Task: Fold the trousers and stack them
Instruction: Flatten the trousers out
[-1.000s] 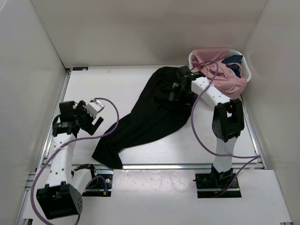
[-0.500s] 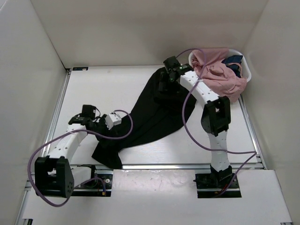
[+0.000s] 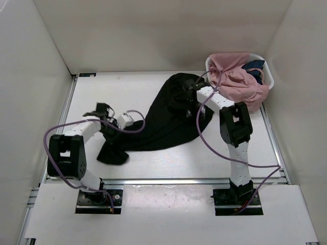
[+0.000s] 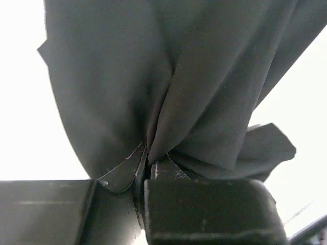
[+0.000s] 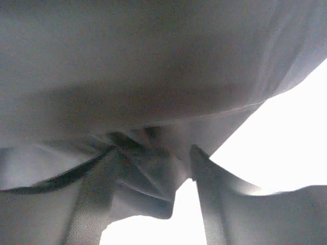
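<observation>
The black trousers [image 3: 163, 120] lie slantwise on the white table, waist end at the back centre and leg end [image 3: 113, 153] at the front left. My left gripper [image 3: 113, 131] sits low on the leg end. In the left wrist view it [image 4: 148, 162] is shut, pinching a fold of the black fabric [image 4: 194, 92]. My right gripper [image 3: 190, 95] rests on the waist end. Its fingers [image 5: 209, 194] have bunched dark cloth [image 5: 143, 168] between them, and my right gripper [image 5: 153, 176] is closing on that bunch.
A white basket [image 3: 269, 77] stands at the back right corner, with a pink garment [image 3: 240, 81] spilling over its rim and a small dark blue garment [image 3: 254, 65] inside. White walls close in the table on three sides. Purple cables loop beside both arms.
The left arm reached down to the leg end and its jaws closed on the cloth, dragging that end back and left. The right gripper settled on the waist and began closing on fabric.
</observation>
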Robot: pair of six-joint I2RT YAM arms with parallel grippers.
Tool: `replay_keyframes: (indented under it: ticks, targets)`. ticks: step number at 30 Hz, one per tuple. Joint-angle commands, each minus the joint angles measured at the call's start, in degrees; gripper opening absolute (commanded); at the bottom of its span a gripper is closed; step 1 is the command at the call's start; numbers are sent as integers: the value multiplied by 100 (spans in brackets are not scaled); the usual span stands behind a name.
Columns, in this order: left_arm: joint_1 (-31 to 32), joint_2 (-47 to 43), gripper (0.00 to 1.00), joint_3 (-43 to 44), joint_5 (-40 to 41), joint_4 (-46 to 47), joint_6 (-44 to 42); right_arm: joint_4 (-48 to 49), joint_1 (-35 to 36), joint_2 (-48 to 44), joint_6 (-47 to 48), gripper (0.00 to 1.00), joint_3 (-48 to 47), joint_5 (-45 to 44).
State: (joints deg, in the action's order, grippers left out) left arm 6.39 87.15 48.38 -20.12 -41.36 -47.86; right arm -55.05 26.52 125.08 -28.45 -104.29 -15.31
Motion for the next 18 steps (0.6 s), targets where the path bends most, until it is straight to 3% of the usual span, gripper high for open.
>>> replay_keyframes:
  ticks: [1,2,3,4,5,7,12,13,15,16,17,18]
  targets:
    - [-787,3,14,1107,-114,225,145,89,63,-623,138,49,785,1]
    - [-884,55,14,1347,-115,225,145,178,116,-703,225,37,1014,89]
    - [-972,117,14,1567,-115,225,197,239,168,-765,330,15,1355,307]
    - [-1121,283,14,2022,-185,164,198,240,169,-835,392,5,1463,405]
    - [-1192,380,14,2235,-264,16,198,240,265,-836,462,0,1551,484]
    - [-1429,661,22,2613,-343,-108,198,302,485,-1054,821,0,1797,704]
    - [-2062,1443,37,3721,-89,-196,706,636,1020,-1774,1745,0,2229,2459]
    - [-2168,1575,39,3888,-89,-284,899,636,1021,-1863,1911,3,2229,2889]
    - [-2309,1664,44,4136,-89,-442,901,487,1092,-2126,1965,27,2177,2946]
    - [-2309,1595,45,4136,-89,-443,901,486,1022,-2241,1966,72,2176,3007]
    - [-2309,1368,48,3953,-150,-443,901,486,882,-2346,1861,88,2176,3008]
    - [-2309,1261,51,3873,-150,-443,901,617,785,-2548,1747,95,2098,3008]
